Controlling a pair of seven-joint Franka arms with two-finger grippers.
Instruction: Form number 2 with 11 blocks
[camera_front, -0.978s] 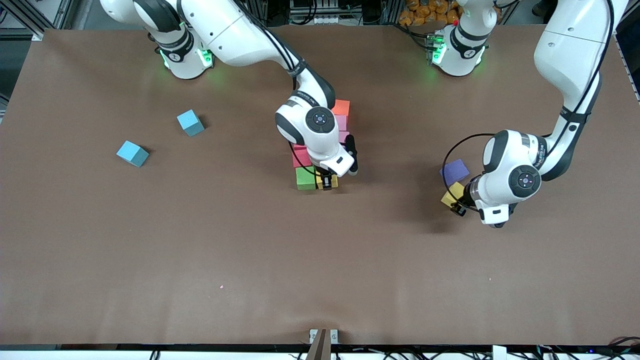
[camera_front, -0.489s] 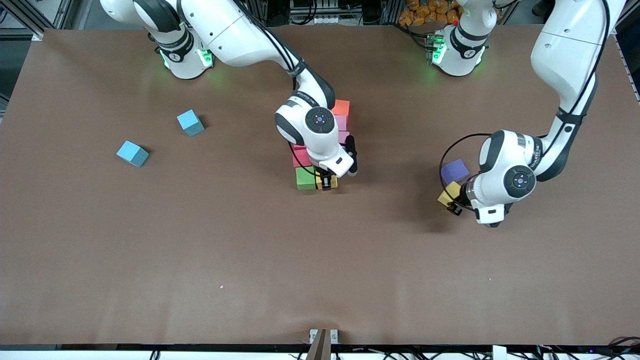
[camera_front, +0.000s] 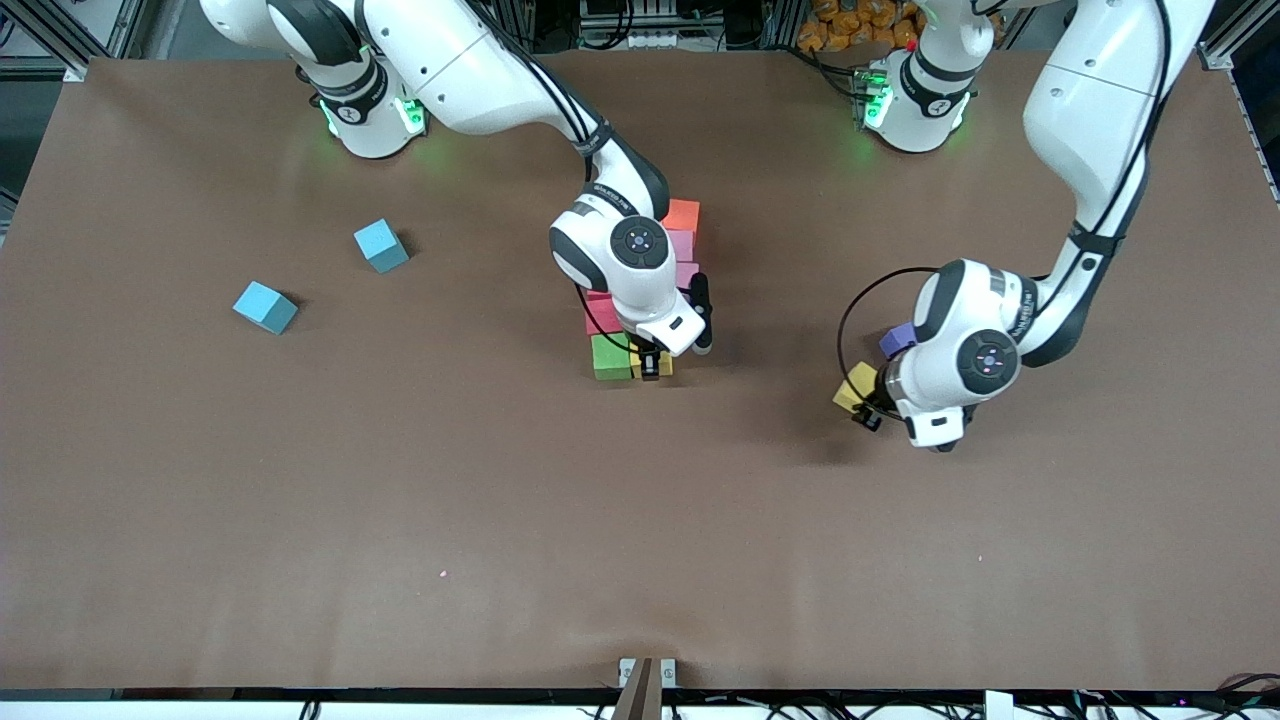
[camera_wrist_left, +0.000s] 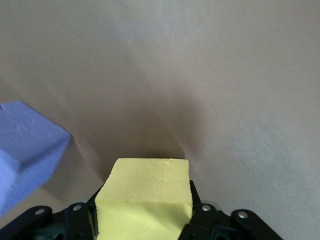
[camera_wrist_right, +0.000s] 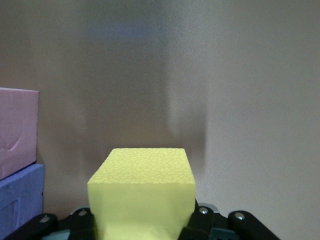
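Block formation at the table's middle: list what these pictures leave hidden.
- Front view: the right arm's wrist covers most of the formation; its shape and block count cannot be told.
- Front view: the left arm hides most of the purple block.
- Right wrist view: the frame edge cuts the pink block.

The right arm hides most of the blocks, so their count seems uncertain.

Left gripper and right gripper: both were held pointing downward, fingers closed around a yellow block each, arms reached out from the bases.
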